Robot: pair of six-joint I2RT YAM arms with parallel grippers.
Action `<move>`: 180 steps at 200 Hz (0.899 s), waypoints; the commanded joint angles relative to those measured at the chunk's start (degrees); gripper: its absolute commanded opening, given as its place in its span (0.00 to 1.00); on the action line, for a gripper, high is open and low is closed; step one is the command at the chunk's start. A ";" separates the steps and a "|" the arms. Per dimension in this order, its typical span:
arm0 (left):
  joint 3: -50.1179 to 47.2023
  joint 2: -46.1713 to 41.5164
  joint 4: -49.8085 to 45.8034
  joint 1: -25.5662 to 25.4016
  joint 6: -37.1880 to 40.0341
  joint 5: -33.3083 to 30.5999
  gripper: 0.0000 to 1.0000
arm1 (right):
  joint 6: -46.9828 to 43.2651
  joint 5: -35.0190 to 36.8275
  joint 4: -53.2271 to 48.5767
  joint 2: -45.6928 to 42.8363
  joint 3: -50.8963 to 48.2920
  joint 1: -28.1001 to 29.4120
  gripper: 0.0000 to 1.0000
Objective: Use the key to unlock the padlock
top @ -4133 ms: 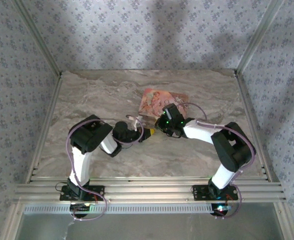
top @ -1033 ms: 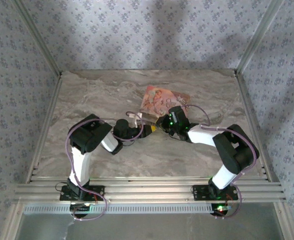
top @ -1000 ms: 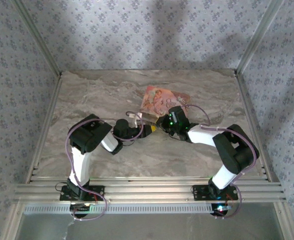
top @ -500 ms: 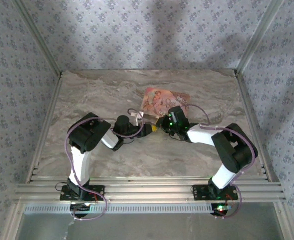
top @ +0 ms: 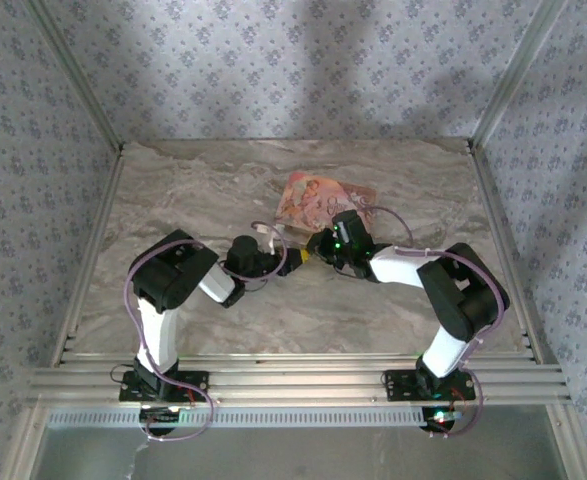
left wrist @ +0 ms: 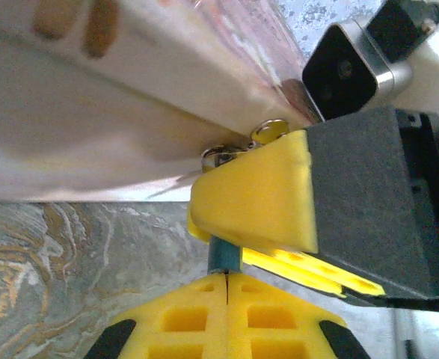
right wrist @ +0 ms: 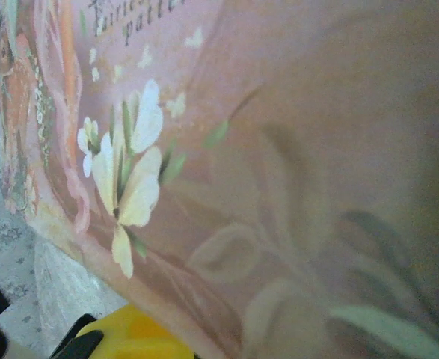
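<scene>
Left tool (left wrist: 226, 280) pinched shut on the key at its fingertips, pink box (left wrist: 129, 90) just beyond; right tool (top: 318, 250) meets it nose to nose (grip impossible to tell); whether the key is seated is hidden; unlocking apparently not yet done.

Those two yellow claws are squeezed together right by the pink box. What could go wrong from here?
1. The left tool pinches only a thin edge of what seems to be the key; a nudge from the right tool could twist it free.
2. Both tools crowd against the pink floral box, so they might knock each other or shove the box.
</scene>
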 commanded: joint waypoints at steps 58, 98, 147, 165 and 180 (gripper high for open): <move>6.49 -2.36 7.06 -1.71 -6.91 8.01 0.00 | 6.31 -11.20 -5.12 -0.05 -0.88 3.33 0.00; -1.70 -4.98 -5.17 -7.67 25.15 -7.98 0.00 | 6.68 -10.97 -8.47 -2.78 0.01 3.21 0.01; -3.97 -6.50 -9.36 -14.18 39.23 -21.90 0.00 | 7.04 -11.86 -10.76 -2.43 0.40 3.48 0.17; -4.17 -6.66 -8.59 -13.95 37.88 -21.98 0.00 | 6.99 -10.99 -11.44 -3.24 0.16 3.64 0.32; -4.26 -6.52 -8.12 -13.49 36.48 -21.16 0.00 | 6.65 -10.20 -12.33 -3.97 0.30 3.75 0.34</move>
